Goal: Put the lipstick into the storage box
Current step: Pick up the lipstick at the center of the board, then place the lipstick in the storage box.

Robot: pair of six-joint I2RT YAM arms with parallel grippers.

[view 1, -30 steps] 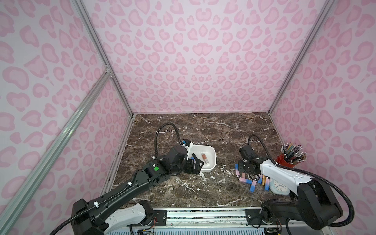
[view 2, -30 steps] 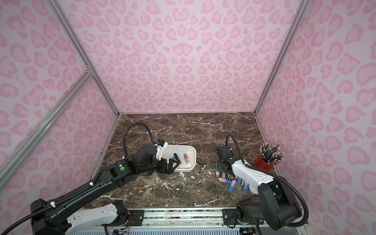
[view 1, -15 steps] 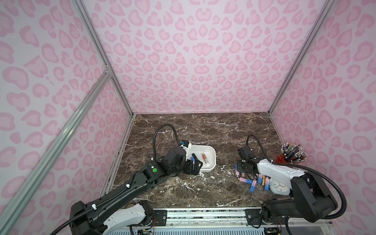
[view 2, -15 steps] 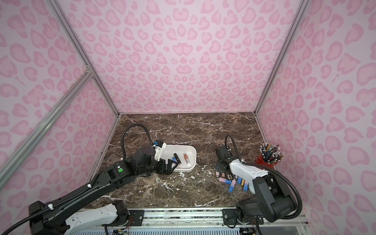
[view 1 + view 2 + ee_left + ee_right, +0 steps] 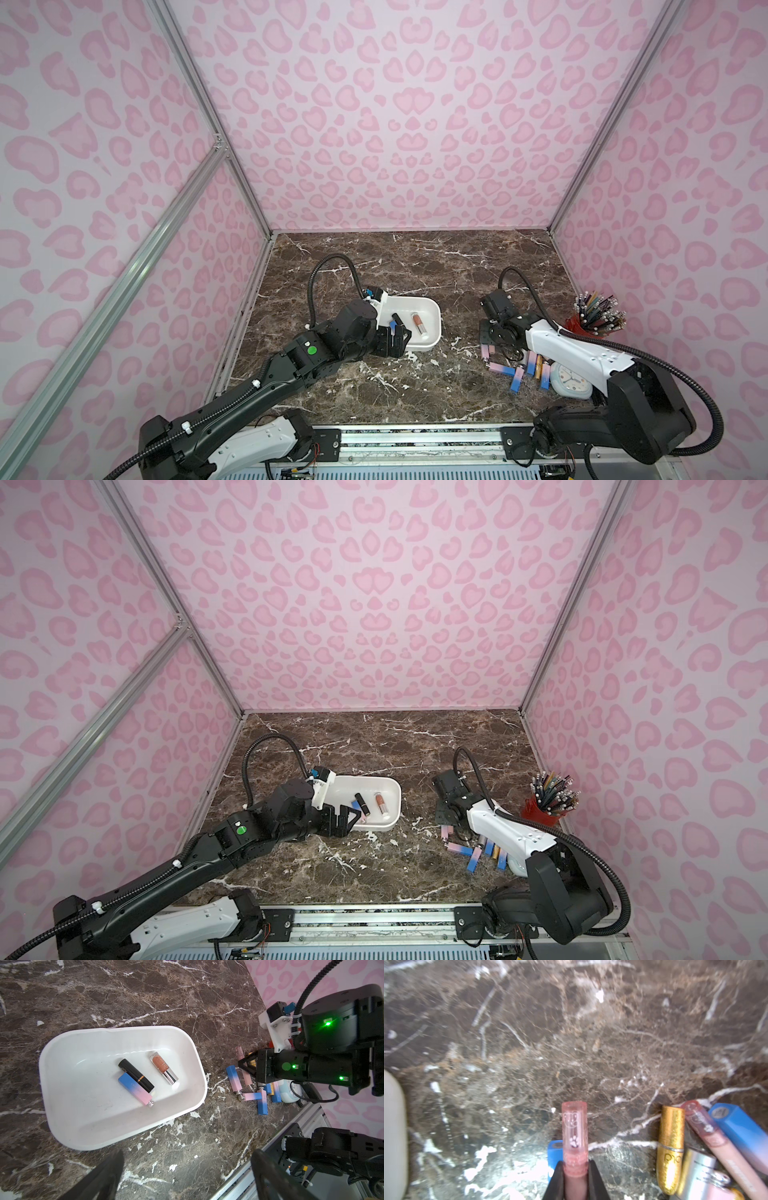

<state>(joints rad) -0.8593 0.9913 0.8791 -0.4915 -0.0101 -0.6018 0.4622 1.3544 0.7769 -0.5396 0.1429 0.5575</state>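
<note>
My right gripper [image 5: 575, 1164] is clamped on the pink see-through lipstick [image 5: 574, 1126], and that hold is what worries me. The jaws pinch only 1 end of the tube, with most of its length sticking out ahead of them. It is round and glossy, so I judge it could swivel or slide out on the carry. A blue lipstick [image 5: 554, 1148] lies just beside the held tube, partly under it, and could get dragged along. I cannot tell whether my tube is off the worktop [image 5: 415, 266].

The other risk is at the far end of the trip. My left gripper [image 5: 187, 1155] hangs wide open and empty right by the storage box [image 5: 193, 1059], at the corner of the box nearest the worktop's front-left corner, so my 2 arms could meet there. The box looks light, and a knock on its rim would likely shove it along with the 3 lipsticks inside.

The held lipstick sits between my right fingers a little right of the worktop's middle, toward the front, beside the loose pile with the gold lipstick [image 5: 670, 1147]. The box stands left of the worktop's middle, well apart from it, with bare marble between
</note>
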